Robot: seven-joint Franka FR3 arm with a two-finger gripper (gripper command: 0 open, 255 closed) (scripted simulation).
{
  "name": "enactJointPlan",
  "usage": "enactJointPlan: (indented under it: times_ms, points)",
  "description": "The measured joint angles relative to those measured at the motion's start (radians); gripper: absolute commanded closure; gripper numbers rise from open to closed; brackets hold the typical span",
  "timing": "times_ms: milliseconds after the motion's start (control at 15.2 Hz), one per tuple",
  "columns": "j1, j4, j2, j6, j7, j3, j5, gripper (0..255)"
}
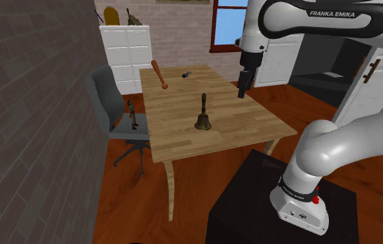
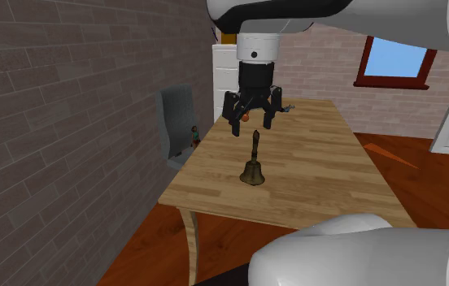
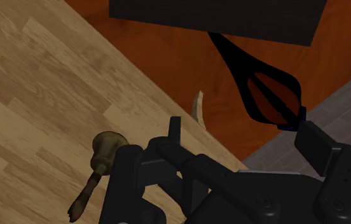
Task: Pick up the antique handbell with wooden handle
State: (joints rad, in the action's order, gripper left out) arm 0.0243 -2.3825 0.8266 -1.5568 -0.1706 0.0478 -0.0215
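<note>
Over table (image 2: 320, 179) — gripper (image 2: 253, 126), jaws apart | handbell (image 2: 253, 170) upright, unheld

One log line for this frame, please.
phase: pre-grasp | gripper: open, empty, raised above table | handbell: upright on wooden table, untouched | grasp: not yet

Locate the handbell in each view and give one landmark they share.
Shoulder view: handbell upright mid-table, left of the gripper in the picture.
Second exterior view: handbell upright, just below the open gripper in the picture.
Wrist view: handbell on the table beside the gripper.
Shared landmark: the wooden table.
</note>
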Motion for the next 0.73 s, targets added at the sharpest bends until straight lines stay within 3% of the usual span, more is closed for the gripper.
enactJointPlan:
  times_ms: [198,726]
  points:
    - [0.004,-0.001,-0.033,-0.036,-0.01,0.013,-0.007,0]
    - [0.025,0.071,-0.287,-0.235,-0.074,0.094,-0.035,0]
